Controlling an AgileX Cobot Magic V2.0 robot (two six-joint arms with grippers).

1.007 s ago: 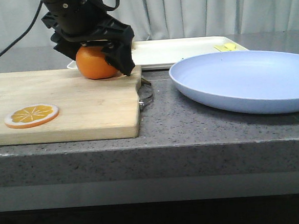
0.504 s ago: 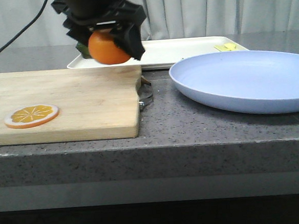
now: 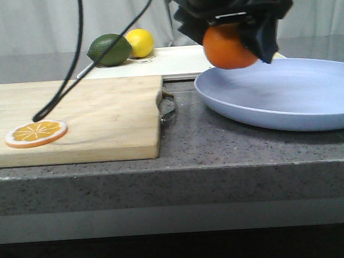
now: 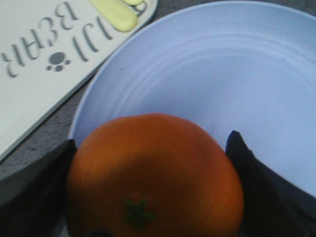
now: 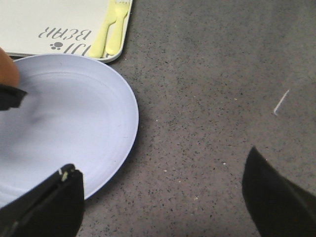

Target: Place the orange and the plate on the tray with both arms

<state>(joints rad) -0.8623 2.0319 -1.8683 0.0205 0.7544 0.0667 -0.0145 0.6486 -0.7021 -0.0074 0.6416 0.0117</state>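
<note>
My left gripper (image 3: pixel 230 39) is shut on the orange (image 3: pixel 228 46) and holds it in the air over the near-left rim of the lavender-blue plate (image 3: pixel 287 94). In the left wrist view the orange (image 4: pixel 154 177) fills the space between both dark fingers, stem dimple up, with the plate (image 4: pixel 207 74) under it. The cream-white tray (image 3: pixel 179 60) lies behind the plate; its corner (image 4: pixel 34 64) shows printed letters. My right gripper (image 5: pixel 163 197) is open and empty above the grey counter, beside the plate's edge (image 5: pixel 74 123).
A wooden cutting board (image 3: pixel 77 118) with an orange slice (image 3: pixel 36 133) lies at the left. A green fruit (image 3: pixel 109 49) and a yellow lemon (image 3: pixel 139 42) sit at the tray's far left. Yellow cutlery (image 5: pixel 111 29) lies on the tray.
My left gripper has lifted the orange off the cutting board and carried it right, to above the plate's edge. The green fruit and lemon are now uncovered.
</note>
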